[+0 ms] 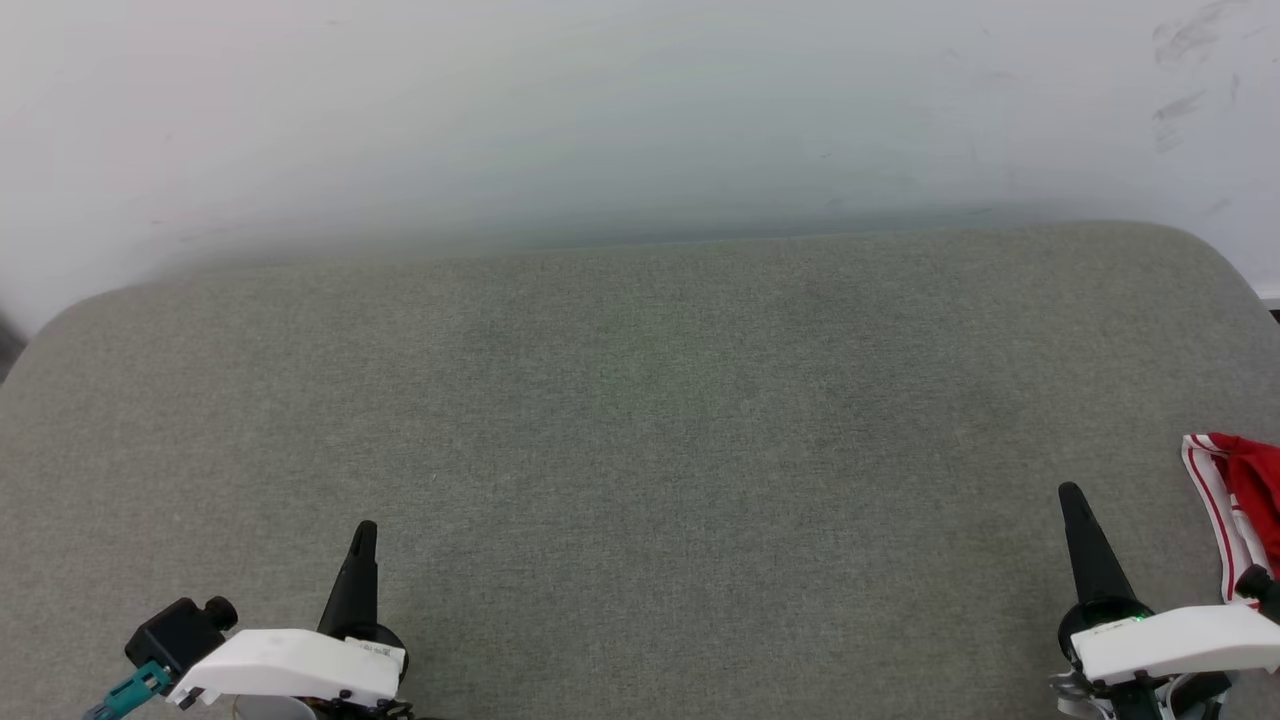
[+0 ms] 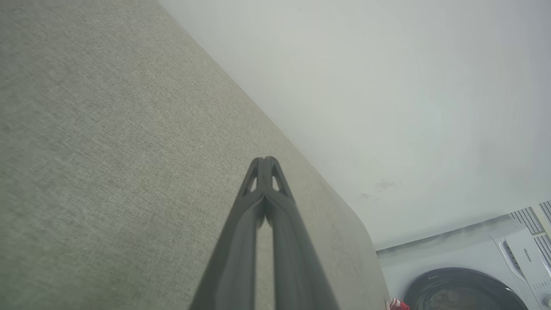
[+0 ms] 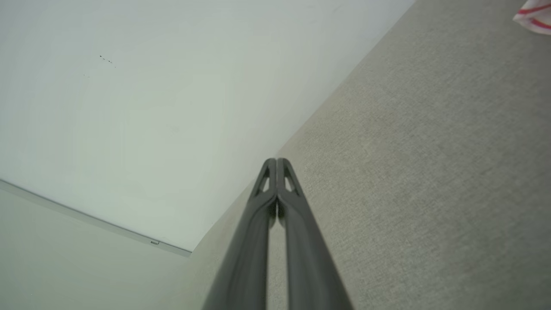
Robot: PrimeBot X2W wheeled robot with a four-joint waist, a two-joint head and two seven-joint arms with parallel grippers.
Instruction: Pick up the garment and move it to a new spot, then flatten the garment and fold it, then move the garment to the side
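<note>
garment (image 1: pixel 1238 495) — bunched at worktop's (image 1: pixel 640 400) right edge, near right gripper (image 1: pixel 1070 492), not touching | its fingers pressed together, empty | left gripper (image 1: pixel 365 528) — likewise closed, well apart

A broad grey fabric-covered surface (image 1: pixel 640 420) with rounded far corners stretches before a white wall (image 1: pixel 600 120), which bears dark scuff marks (image 1: pixel 1180 40) at its upper right. The left gripper (image 1: pixel 364 530) rises from the lower left, its two dark fingers pressed together into a single point above a white casing, with a teal connector (image 1: pixel 130 690) beside it. The right gripper (image 1: pixel 1070 492) stands at the lower right, its fingers likewise closed and holding nothing. Just to its right lies the garment (image 1: pixel 1245 490), crumpled red cloth with red-and-white striped trim, cut off by the frame's right edge.
</note>
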